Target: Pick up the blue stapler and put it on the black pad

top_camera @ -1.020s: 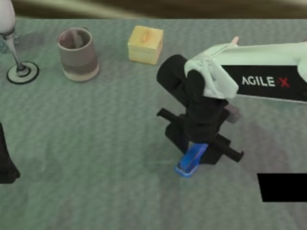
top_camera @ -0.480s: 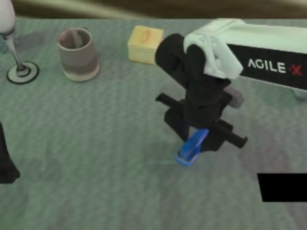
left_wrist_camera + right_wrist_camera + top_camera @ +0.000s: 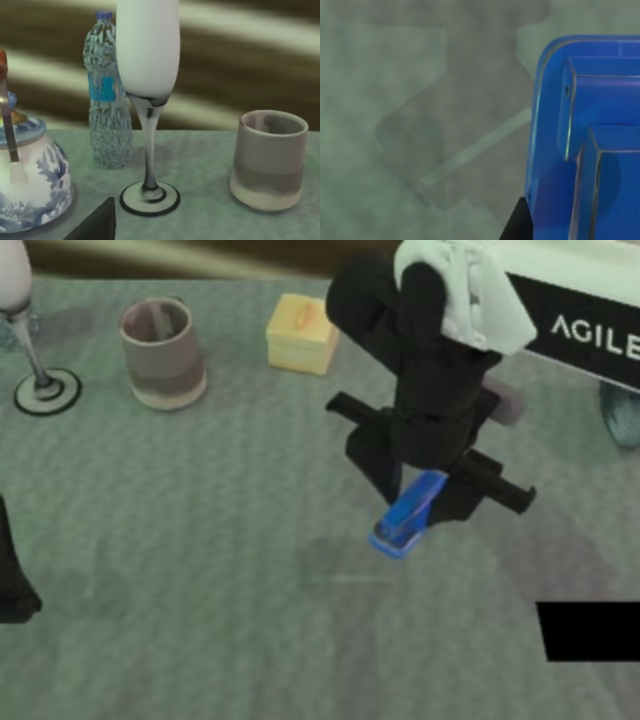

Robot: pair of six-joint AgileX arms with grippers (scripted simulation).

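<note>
Stapler in hand: the right claw [image 3: 418, 502] grips the blue stapler [image 3: 408, 517] clear of the tabletop [image 3: 200, 570], long axis tilted, lower end toward the near left, while the black pad [image 3: 590, 631] waits at the near right edge, well apart, nearer this arm.

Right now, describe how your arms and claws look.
Right arm: a pale mint-white shell bearing a black panel with white AGILE lettering. Its wrist and right claw are matt black, with a black crossbar. Left arm: only a black piece shows at the table's left edge.
</note>
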